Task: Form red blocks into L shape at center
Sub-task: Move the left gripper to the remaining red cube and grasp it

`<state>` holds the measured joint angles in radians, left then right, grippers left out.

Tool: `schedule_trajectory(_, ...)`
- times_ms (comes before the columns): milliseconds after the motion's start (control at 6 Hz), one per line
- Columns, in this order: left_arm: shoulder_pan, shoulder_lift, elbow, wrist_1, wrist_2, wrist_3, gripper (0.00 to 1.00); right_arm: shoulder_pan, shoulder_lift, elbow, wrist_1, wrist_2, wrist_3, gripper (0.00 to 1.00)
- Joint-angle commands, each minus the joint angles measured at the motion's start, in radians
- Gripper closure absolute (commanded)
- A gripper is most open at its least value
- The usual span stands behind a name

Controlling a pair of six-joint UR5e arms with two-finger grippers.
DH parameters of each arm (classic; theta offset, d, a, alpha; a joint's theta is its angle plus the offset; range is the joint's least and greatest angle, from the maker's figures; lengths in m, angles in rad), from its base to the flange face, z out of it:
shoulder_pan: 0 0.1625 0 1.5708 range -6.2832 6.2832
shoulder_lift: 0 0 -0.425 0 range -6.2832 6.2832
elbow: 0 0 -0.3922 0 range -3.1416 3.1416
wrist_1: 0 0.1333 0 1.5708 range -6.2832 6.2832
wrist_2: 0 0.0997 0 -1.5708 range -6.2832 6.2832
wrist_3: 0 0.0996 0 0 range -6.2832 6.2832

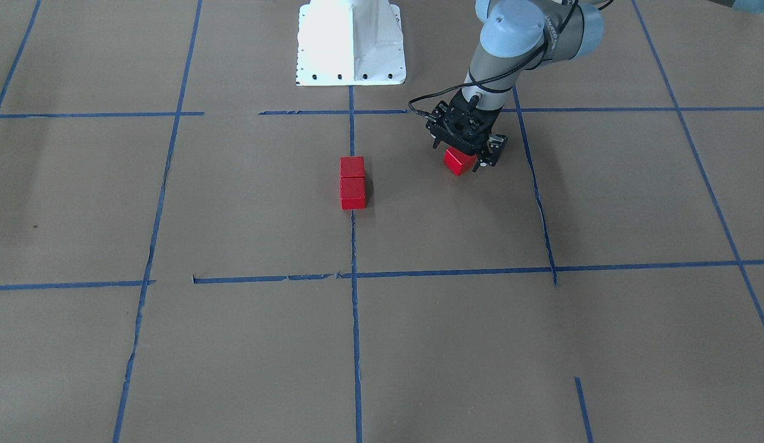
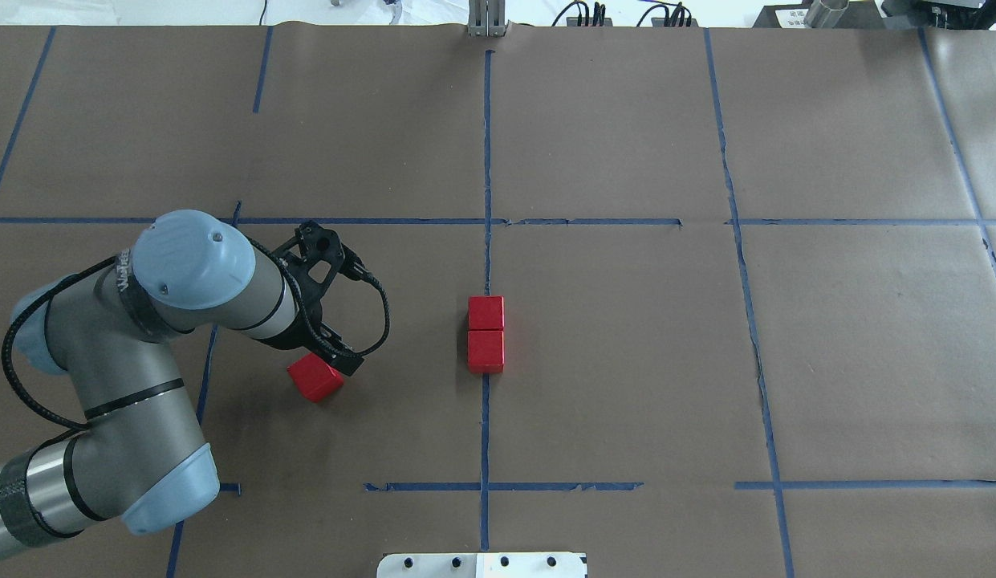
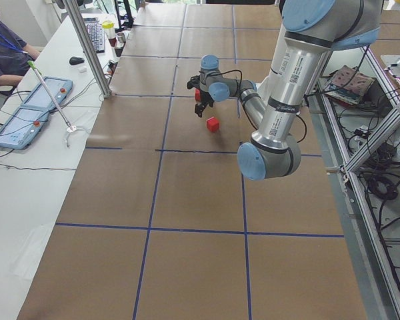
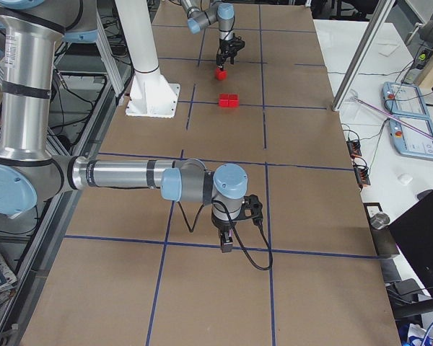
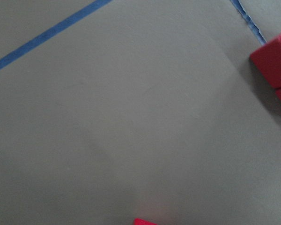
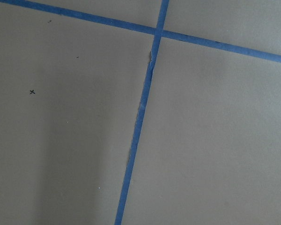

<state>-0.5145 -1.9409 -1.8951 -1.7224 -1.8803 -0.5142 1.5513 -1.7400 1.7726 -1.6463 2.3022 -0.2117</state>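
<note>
Centrally, two red blocks (image 2: 485, 313) lie touching face to face. They form a short row on the tape line (image 2: 485, 425) that halves the center cell (image 2: 626, 361). The third block (image 2: 315, 379) is in the same cell, turned askew to the tape, below the tips of the left gripper (image 1: 469, 152). The pair is well apart from that gripper, off to its side toward the robot's right.

The gripper points down over the third block and hides part of it. The block sits on the table below the fingers, which stand open and do not hold it. The left wrist camera catches only a red sliver of this block at its bottom edge.

The white base (image 1: 351, 43) stands beyond the gripper on the robot's side. The right gripper (image 4: 226, 245) hangs far from all three blocks, over a tape cross (image 6: 157, 32). It is empty, but I cannot tell whether it is open or closed.
</note>
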Motion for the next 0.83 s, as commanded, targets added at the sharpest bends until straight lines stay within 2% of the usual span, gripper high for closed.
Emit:
schedule_trajectory(0,0.028,0.025,0.005,-0.046,0.018,0.063,0.01,0.000,0.000,-0.007,0.000,0.000,0.000,0.00)
schedule_trajectory(167,0.028,0.028,-0.007,-0.039,-0.020,0.056,0.01,0.000,0.000,-0.009,0.000,0.000,-0.002,0.00)
schedule_trajectory(667,0.031,0.028,0.011,-0.040,-0.016,0.071,0.01,0.000,0.000,-0.009,0.000,0.000,-0.002,0.00)
